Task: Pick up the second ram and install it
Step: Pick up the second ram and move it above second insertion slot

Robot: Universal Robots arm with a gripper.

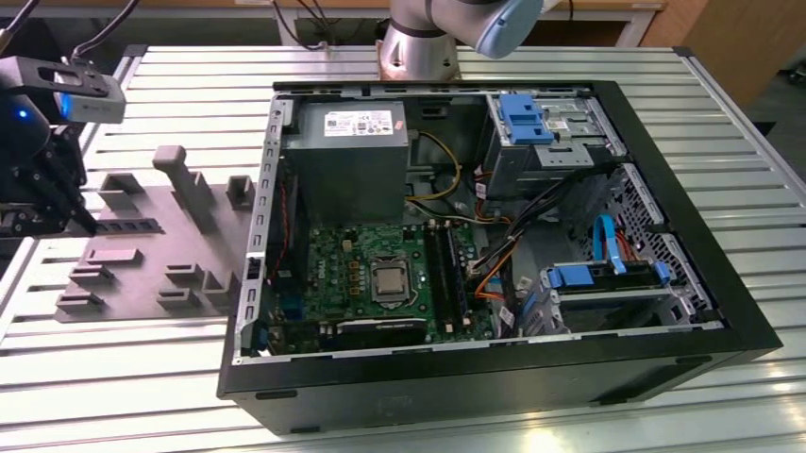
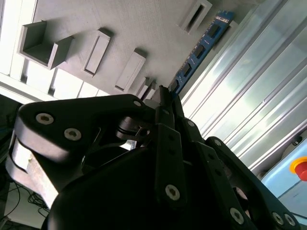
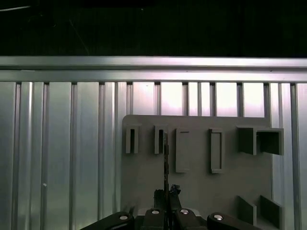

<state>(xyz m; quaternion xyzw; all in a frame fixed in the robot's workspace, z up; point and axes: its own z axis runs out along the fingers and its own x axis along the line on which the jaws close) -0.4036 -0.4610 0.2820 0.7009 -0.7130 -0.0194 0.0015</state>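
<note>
At the exterior view's left, the claw (image 1: 78,219) is positioned over the grey fixture block (image 1: 189,260) on the slatted counter (image 1: 189,75), well apart from the open computer case (image 1: 504,387). The second ram (image 1: 128,226) is held on edge above the block. In the second wrist view, the ram's chip-bearing face (image 2: 201,48) is shown. In the first wrist view, it is reduced to a thin edge-on line (image 3: 166,158). The claw is drawn nearly closed, with one end of the ram gripped.

no print can be read here. the white rectangular paper label (image 1: 357,124) on the grey metal power supply box (image 1: 346,175) carries small dark marks and a coloured patch, possibly logos and lines of text, too fine to make out.
</note>
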